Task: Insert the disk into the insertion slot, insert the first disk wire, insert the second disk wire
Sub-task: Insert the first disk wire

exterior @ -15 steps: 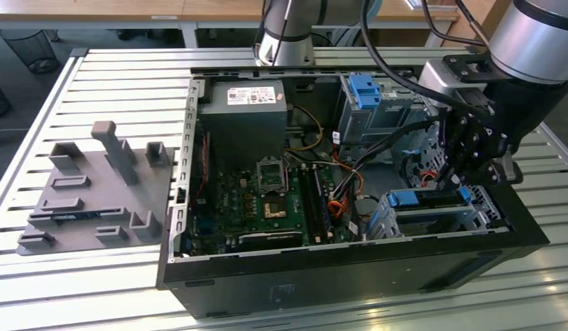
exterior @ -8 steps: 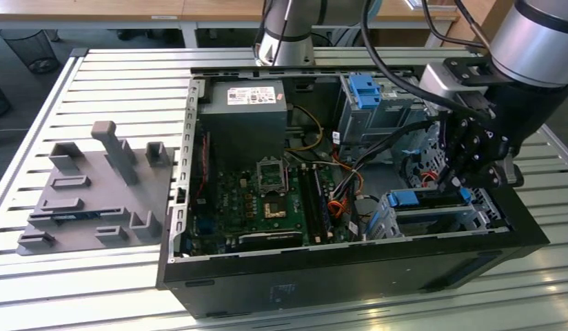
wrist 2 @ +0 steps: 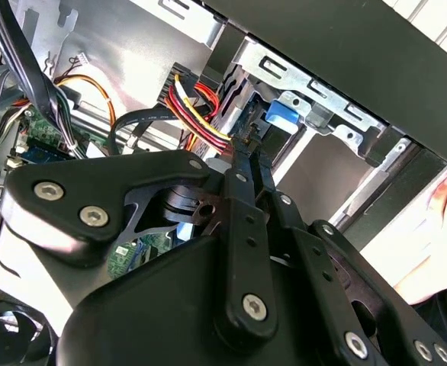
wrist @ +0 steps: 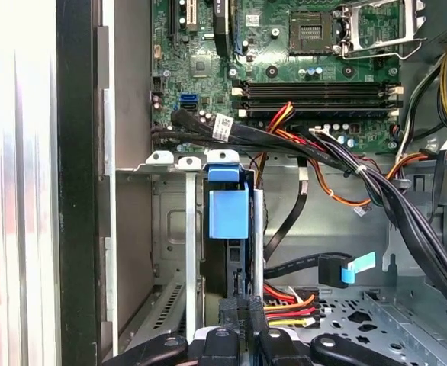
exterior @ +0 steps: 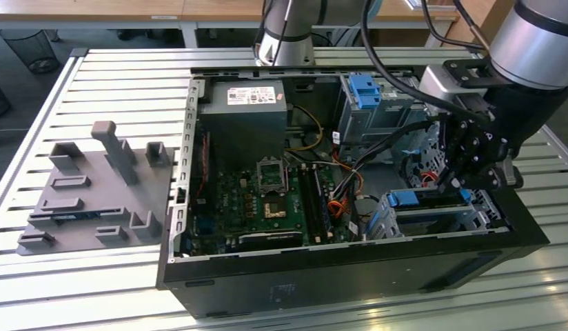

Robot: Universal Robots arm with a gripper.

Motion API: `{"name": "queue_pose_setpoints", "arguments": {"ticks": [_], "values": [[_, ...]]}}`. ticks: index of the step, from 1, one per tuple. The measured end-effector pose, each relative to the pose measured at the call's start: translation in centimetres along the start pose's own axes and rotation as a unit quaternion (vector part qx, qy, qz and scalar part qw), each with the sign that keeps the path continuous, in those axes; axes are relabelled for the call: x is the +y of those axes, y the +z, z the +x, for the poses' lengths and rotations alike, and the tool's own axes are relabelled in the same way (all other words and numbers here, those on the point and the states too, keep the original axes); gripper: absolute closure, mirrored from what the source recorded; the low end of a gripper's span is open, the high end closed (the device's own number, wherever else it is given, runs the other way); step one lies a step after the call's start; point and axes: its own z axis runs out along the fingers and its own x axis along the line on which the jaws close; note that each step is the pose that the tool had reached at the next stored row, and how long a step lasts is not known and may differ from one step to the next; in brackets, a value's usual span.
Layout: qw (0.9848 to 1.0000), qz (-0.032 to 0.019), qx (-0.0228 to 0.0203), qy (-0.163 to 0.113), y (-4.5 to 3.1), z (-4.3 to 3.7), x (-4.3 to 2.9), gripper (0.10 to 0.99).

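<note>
The disk in its blue carrier sits inside the insertion slot, a silver cage at the case's near corner on the exterior view's right. Its blue handle faces the motherboard. My gripper reaches down to the disk's other end. In both wrist views the fingertips are pressed together on the connector of a red, yellow and black disk wire, right at the disk's edge. The same wire bundle runs to my gripper. A black wire with a light-blue tab lies loose beside the cage.
A taller grey cage with a blue handle stands at the back of the case. A thick black cable bundle crosses beside the motherboard. A grey fixture plate lies at the exterior view's left. A hand shows outside the case.
</note>
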Motion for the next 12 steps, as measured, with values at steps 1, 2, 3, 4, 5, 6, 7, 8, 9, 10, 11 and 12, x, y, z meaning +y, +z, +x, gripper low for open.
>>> {"name": "queue_pose_setpoints", "arguments": {"ticks": [1,2,3,4,5,6,7,8,9,10,11,12], "values": [[1.0000,0.0000,0.0000,0.000,0.02,0.00,0.00,0.918],[1.0000,0.0000,0.0000,0.000,0.04,0.00,0.00,0.918],[1.0000,0.0000,0.0000,0.000,0.06,0.00,0.00,0.918],[1.0000,0.0000,0.0001,0.000,0.07,-0.01,0.00,0.918],[1.0000,0.0000,0.0000,0.000,0.08,-0.01,0.00,0.918],[1.0000,0.0000,0.0000,0.000,0.09,-0.01,0.00,0.918],[1.0000,0.0000,0.0000,0.000,0.10,-0.02,0.00,0.918],[1.0000,0.0000,0.0000,0.000,0.11,-0.02,0.00,0.918],[1.0000,0.0000,-0.0001,0.000,0.11,-0.03,0.00,0.918],[1.0000,0.0000,-0.0001,0.000,0.12,-0.04,0.00,0.918],[1.0000,0.0000,-0.0001,0.000,0.12,-0.05,0.00,0.918],[1.0000,0.0000,-0.0001,0.000,0.11,-0.07,0.00,0.918]]}}
